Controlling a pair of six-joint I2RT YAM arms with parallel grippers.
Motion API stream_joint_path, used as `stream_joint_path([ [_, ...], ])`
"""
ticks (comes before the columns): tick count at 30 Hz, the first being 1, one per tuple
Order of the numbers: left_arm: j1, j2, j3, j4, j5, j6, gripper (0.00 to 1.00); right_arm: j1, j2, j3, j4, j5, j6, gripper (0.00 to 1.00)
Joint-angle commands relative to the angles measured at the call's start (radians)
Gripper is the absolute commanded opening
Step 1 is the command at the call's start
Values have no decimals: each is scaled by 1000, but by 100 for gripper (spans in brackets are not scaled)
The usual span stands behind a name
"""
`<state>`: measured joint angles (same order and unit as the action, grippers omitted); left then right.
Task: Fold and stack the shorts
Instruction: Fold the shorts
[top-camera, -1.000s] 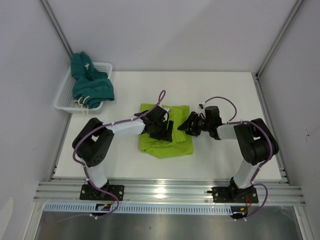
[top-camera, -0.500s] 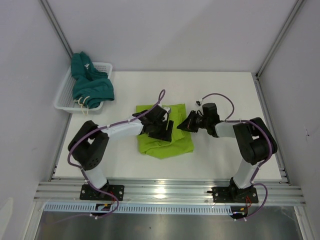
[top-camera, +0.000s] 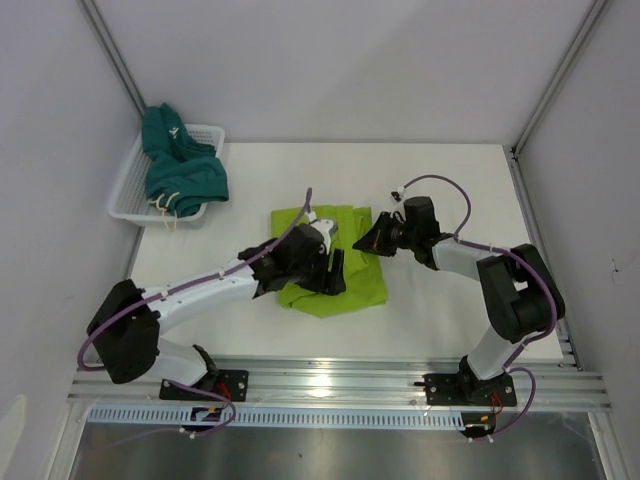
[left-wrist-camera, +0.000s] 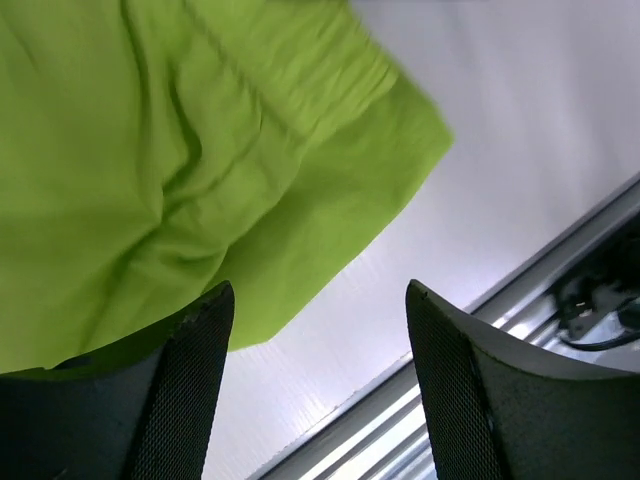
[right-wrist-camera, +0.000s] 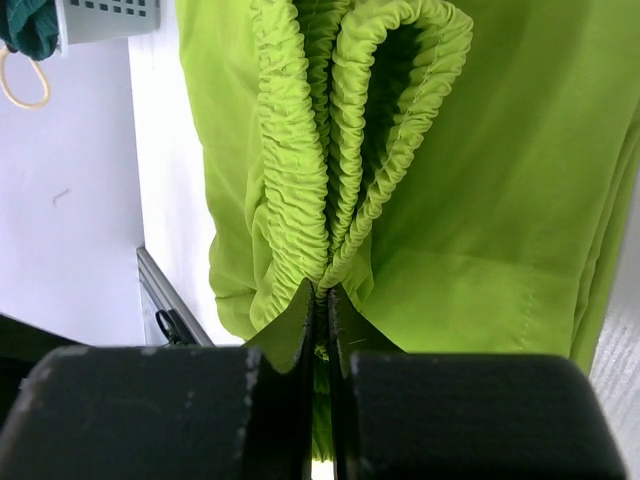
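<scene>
Folding step: your right gripper (right-wrist-camera: 322, 300) pinches the lime green shorts (right-wrist-camera: 500, 200) by the waistband (right-wrist-camera: 345, 130) mid-table, left gripper (left-wrist-camera: 316, 300) gapes empty above them, teal shorts (top-camera: 180, 165) sit in the far-left basket (top-camera: 125, 190); next, carry that waistband leftward.

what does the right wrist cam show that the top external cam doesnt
Only the right wrist: the right end effector shut on the gathered elastic waistband of the lime green shorts, seen close up. Only the top external: the left end effector over the near part of those shorts. Both: the lime green shorts, and the white basket with the dark teal shorts, just a corner of them in the wrist view.
</scene>
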<state>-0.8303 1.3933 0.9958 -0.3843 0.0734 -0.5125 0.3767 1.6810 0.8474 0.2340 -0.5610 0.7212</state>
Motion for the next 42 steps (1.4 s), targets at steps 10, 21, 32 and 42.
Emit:
stream_joint_path([
  [10,-181,0,-259,375,-311,-110,70,-1,-33,81,-38,29,-2,0],
  [21,-188,139,-261,486,-363,-106,69,-13,-44,97,-61,26,-2,0],
  [32,-270,194,-264,532,-412,-138,69,-36,-32,136,-88,16,-9,0],
  [42,-267,254,-233,427,-504,-271,69,-48,-86,107,-131,27,-22,0],
])
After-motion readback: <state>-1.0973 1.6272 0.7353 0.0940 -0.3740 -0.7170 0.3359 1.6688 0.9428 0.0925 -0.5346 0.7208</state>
